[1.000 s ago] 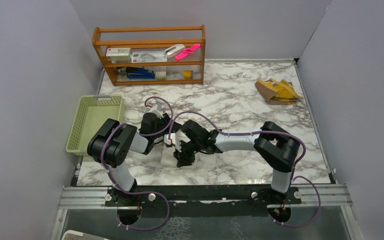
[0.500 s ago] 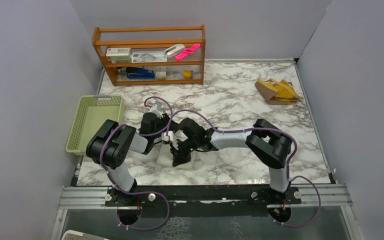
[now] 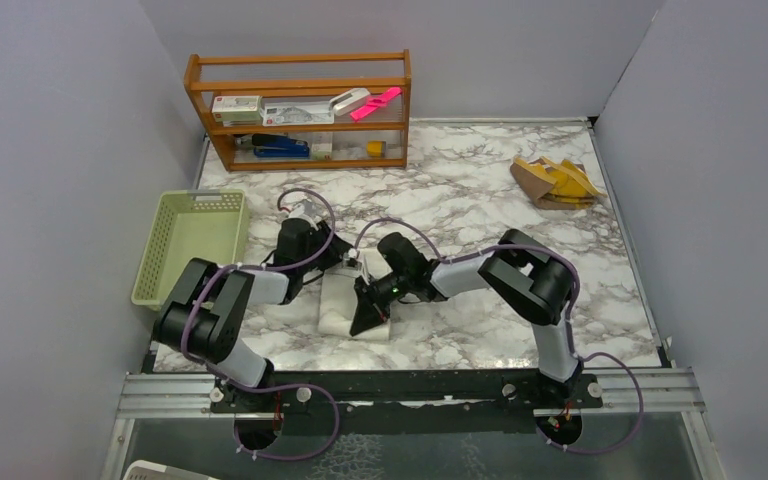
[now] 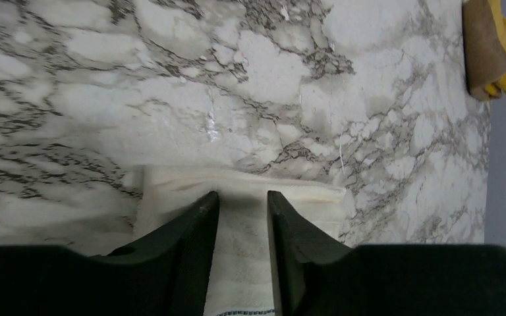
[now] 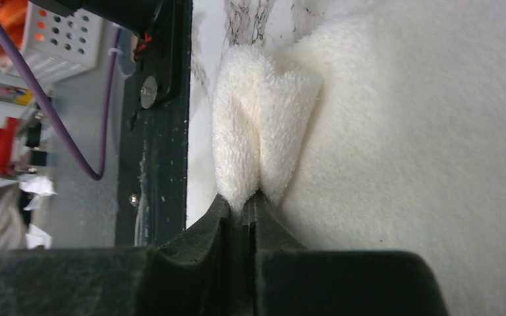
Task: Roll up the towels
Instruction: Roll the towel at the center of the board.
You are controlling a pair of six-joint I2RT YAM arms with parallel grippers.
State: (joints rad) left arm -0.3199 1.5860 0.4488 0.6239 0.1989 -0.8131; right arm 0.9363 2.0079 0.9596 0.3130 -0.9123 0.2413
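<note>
A white towel (image 3: 340, 305) lies flat on the marble table between the two arms. My right gripper (image 3: 368, 320) is shut on the towel's near edge; in the right wrist view the gripper (image 5: 250, 197) pinches a puckered fold of the white towel (image 5: 421, 131). My left gripper (image 3: 344, 267) rests at the towel's far edge. In the left wrist view the gripper (image 4: 240, 197) is open a finger's width, with the flat white towel (image 4: 240, 263) showing between its fingertips (image 4: 209, 201). The mustard-yellow towel (image 3: 555, 182) lies crumpled at the far right, and its corner (image 4: 494, 46) shows in the left wrist view.
A pale green basket (image 3: 188, 245) stands at the table's left edge. A wooden shelf (image 3: 300, 110) with stationery stands at the back left. Grey walls close in the table on three sides. The black base rail (image 5: 151, 131) runs just beyond the towel's near edge.
My right gripper has closed on the white towel's near edge and shifted a little left. My left arm has drawn back to the towel's far edge, its jaws parting slightly.
</note>
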